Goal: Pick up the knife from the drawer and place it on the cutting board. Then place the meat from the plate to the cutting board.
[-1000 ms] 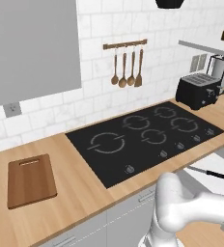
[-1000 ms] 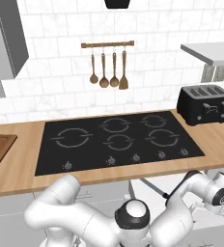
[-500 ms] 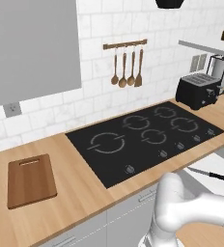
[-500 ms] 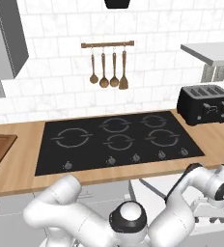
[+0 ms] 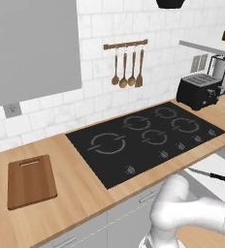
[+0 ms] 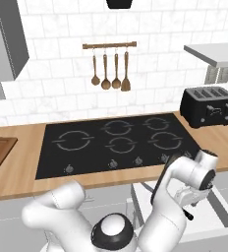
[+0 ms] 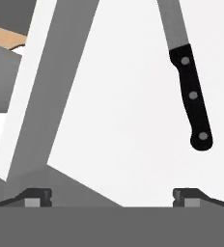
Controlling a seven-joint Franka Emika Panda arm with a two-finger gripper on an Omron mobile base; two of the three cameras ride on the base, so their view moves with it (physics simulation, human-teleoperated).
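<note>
Tool: the two-finger tool (image 7: 112, 198) has its small dark tips spread wide, one at each lower corner of the hand view; nothing is between them and they touch nothing.
Knife: the slim kitchen knife with black riveted handle and grey steel blade (image 7: 191, 99) lies flat on the white floor of the drawer, ahead of the tool and nearer its right tip, apart from it. In the hand view its long axis runs nearly up and down, handle end toward the tool, blade pointing away and out of the top edge.
Drawer: the shallow open drawer with white inside and grey walls (image 7: 128, 111) sits under the edge of the wooden worktop (image 5: 80, 198); in the left base view the knife (image 5: 214, 176) shows as a thin sliver inside it.
Arm: the white arm (image 6: 182, 184) bends down over the open drawer.
Cutting board: the rectangular brown wooden board with a slot handle (image 5: 31, 180) lies on the worktop, well apart from the drawer, left of the black glass cooktop (image 5: 146, 138).
</note>
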